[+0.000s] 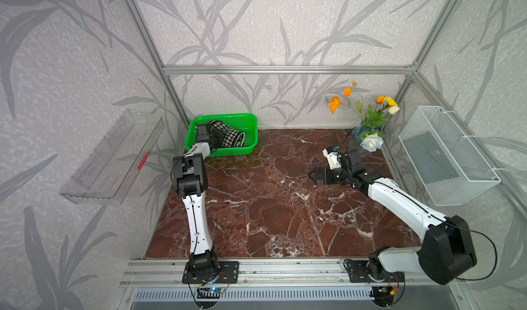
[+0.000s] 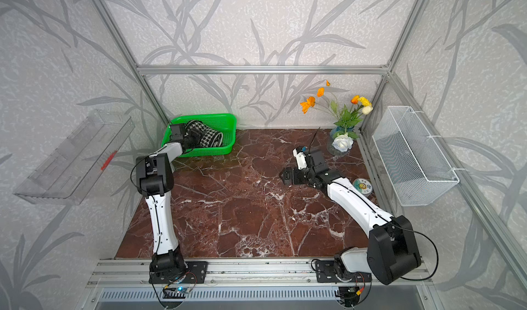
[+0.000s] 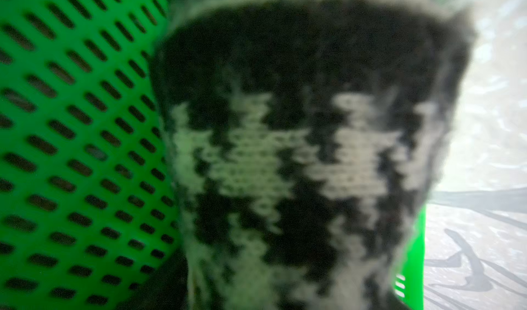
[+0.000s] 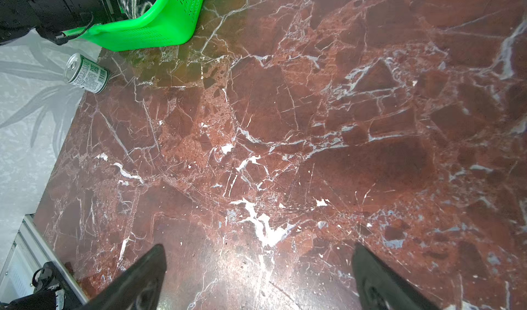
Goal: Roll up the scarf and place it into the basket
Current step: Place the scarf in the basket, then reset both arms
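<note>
Right fingers (image 4: 137, 283) wide apart, scarf (image 1: 231, 136) in basket (image 1: 252, 134)

Flower vase (image 1: 358, 132) back corner; wire basket (image 1: 445, 151), clear tray (image 1: 114, 154) on walls.

Basket (image 1: 233, 151) up at 10 o'clock is bright green with little slotted holes. The scarf (image 1: 231, 136) in it is black-and-white houndstooth with a cream edge. Worktop (image 1: 271, 208) is dark red marble, white veins all over. Flowers (image 1: 370, 117) at 1 o'clock: orange, yellow, white. Can (image 4: 87, 73) is silver with green print.
</note>
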`<act>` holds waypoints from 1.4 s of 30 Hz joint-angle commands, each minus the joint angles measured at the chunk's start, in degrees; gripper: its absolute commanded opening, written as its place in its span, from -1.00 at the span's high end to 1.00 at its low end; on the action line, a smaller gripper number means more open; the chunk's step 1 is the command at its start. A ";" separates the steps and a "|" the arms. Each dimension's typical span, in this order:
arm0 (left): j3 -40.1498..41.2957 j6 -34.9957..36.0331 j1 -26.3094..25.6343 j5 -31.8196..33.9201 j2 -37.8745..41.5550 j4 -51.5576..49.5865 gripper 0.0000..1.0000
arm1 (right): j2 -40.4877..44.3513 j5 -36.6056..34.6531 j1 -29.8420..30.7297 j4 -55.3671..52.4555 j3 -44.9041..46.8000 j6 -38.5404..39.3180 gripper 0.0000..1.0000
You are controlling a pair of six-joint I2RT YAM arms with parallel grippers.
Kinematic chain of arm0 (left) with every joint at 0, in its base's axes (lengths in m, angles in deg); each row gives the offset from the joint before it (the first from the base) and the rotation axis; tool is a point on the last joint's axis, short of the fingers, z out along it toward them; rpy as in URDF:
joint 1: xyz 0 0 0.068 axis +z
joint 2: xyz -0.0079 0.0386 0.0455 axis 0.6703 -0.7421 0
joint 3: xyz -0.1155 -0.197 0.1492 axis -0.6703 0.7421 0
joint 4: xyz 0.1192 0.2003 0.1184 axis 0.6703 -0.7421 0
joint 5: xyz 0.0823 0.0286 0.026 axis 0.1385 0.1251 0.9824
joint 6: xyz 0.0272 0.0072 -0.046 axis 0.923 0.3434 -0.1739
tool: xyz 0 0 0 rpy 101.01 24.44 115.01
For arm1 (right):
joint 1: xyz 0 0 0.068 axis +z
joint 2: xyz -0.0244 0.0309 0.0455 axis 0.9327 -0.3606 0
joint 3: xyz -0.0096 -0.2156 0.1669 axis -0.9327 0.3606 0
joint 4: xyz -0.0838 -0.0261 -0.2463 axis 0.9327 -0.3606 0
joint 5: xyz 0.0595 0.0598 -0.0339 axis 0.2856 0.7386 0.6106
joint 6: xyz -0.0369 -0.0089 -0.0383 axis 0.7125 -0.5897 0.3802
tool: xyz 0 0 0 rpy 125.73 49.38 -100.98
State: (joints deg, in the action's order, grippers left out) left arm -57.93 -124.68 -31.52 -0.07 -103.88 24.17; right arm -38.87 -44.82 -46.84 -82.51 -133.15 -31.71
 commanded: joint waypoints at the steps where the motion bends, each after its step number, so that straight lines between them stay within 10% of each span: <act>1: -0.75 4.41 0.11 2.64 5.02 -8.75 -0.99 | -1.37 -1.02 -0.23 -1.25 -2.66 1.47 -0.98; 13: 11.20 7.84 0.33 8.77 28.09 -20.56 -0.99 | -5.57 -7.24 -2.85 -0.48 -5.94 3.74 -0.98; 20: 26.04 21.66 0.16 21.42 46.03 -21.04 -0.99 | -7.66 -8.21 -11.40 1.63 -5.09 5.70 -0.98; 24: 49.72 32.06 -0.42 31.76 57.68 -1.84 -0.99 | -7.54 -7.99 -17.04 6.68 -0.69 8.56 -0.98; 28: 70.07 43.15 -1.23 28.29 62.92 20.39 -0.99 | -3.58 -13.14 -17.21 22.14 10.98 15.02 -0.98; 37: 76.42 47.71 -8.39 35.41 56.65 28.35 -0.99 | 0.59 -24.79 -17.45 57.98 34.16 14.43 -0.99; 42: 91.34 50.57 -10.29 36.88 53.85 60.16 -0.99 | -1.75 -22.91 -17.48 65.10 35.52 17.72 -0.98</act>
State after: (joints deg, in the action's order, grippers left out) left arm 27.09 -77.80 -41.97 34.50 -47.90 64.86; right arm -39.70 -66.87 -64.31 -28.22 -97.50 -16.08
